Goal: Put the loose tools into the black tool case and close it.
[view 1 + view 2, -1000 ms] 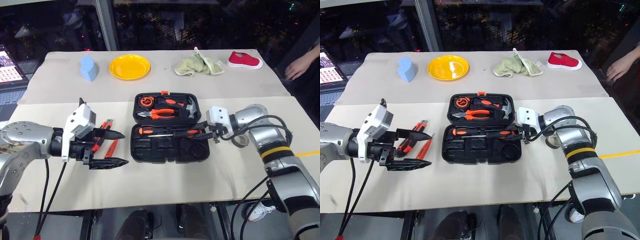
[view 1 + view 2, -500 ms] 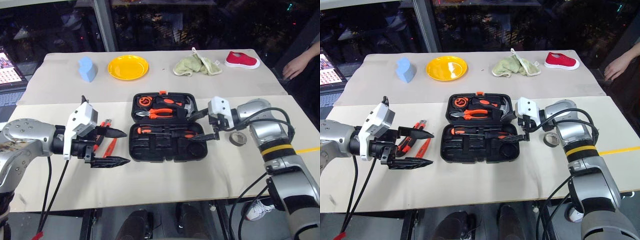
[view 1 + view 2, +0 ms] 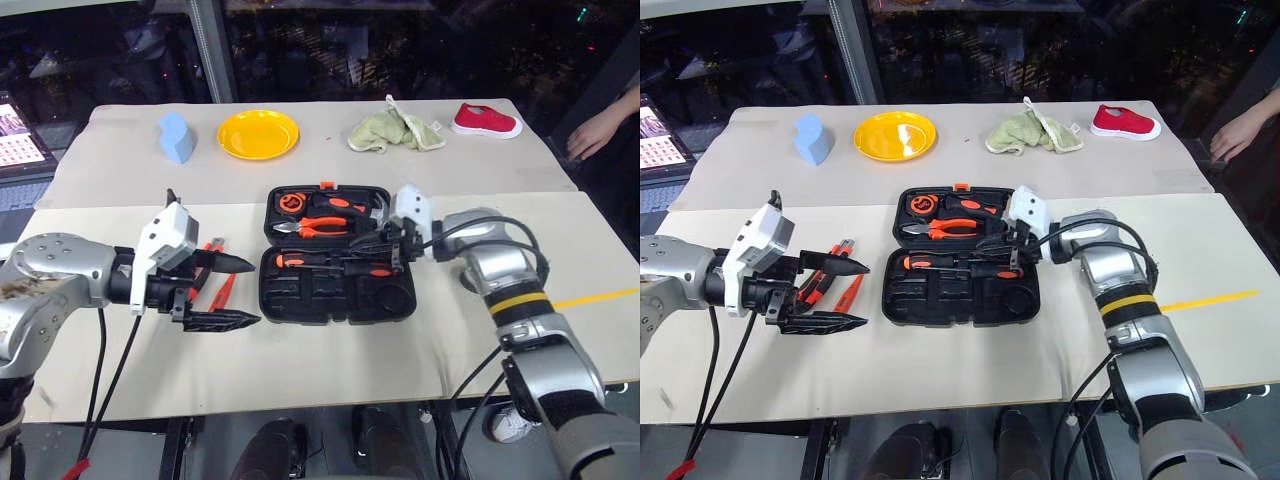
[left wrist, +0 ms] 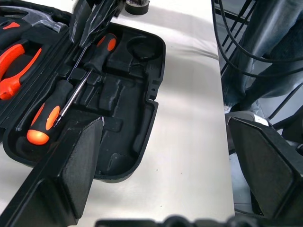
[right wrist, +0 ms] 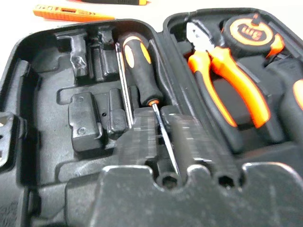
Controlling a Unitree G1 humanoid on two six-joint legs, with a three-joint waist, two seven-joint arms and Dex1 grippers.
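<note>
Tool case [image 3: 338, 256], black and lying open, sits at the middle of the table [image 3: 300, 360], its lid half toward the far edge and its tray half toward the near edge. The lid half holds orange-handled pliers [image 3: 318, 227], a tape measure [image 3: 291, 203] and a hammer [image 3: 372, 210]. Two screwdrivers with orange-and-black handles lie end to end in the far row of the tray half: one [image 3: 308, 262] toward the left, the other [image 3: 368, 267] toward the right. The rest of the tray's recesses are bare.

Right pincer [image 3: 372, 245] is over the right end of the case, near the hinge line, with its fingers pressed together just above the right screwdriver; whether it touches the tool cannot be told. Left pincer [image 3: 235, 292] hangs over the table to the left of the case, fingers spread wide and holding nothing.

Behind the left pincer, between it and the case, a utility knife [image 3: 818, 281] and a slim orange tester [image 3: 222, 292] lie loose on the table.

Along the far edge are a blue sponge [image 3: 177, 137], a yellow plate [image 3: 258, 133], a green cloth [image 3: 397, 131] and a red shoe [image 3: 488, 120]. A person's hand [image 3: 598, 129] rests near the far right corner.
</note>
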